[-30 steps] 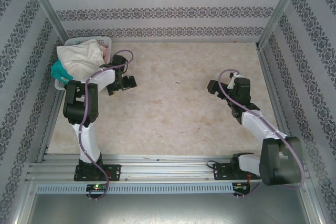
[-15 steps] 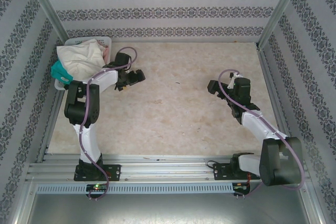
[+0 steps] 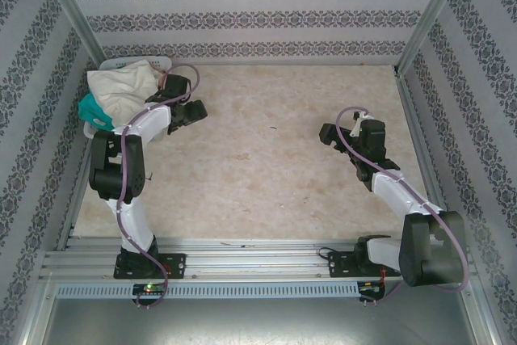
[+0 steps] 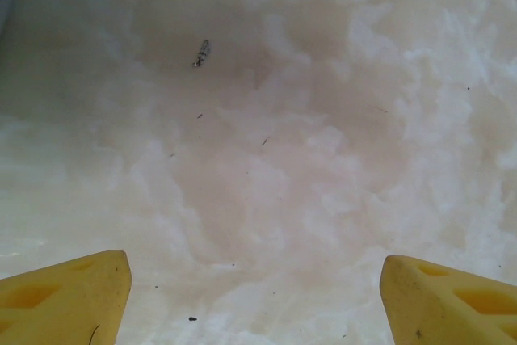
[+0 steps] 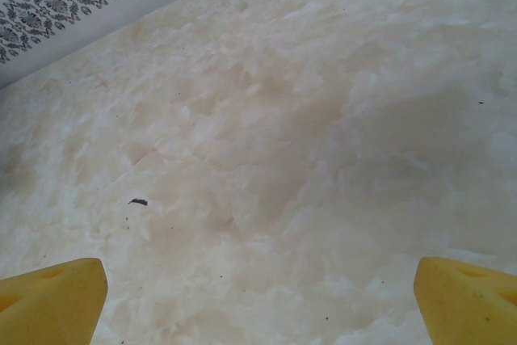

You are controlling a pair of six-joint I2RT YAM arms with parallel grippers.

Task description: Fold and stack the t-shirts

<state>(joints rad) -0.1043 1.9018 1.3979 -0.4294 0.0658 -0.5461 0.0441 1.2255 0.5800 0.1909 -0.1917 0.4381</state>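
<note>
Shirts sit bunched in the white lattice basket (image 3: 155, 61) at the table's (image 3: 275, 191) far left corner. The cream t-shirt (image 3: 121, 86) is heaped on top, and the teal t-shirt (image 3: 91, 109) spills over the basket's near left side. I have the left gripper (image 3: 192, 112) hovering just beside the basket, on the side toward the table's middle. Its yellow fingers (image 4: 65, 296) are spread wide over bare tabletop and hold nothing. My right gripper (image 3: 329, 135) hangs nearer the right edge, well apart from the cloth, its fingers (image 5: 464, 305) equally wide and holding nothing.
</note>
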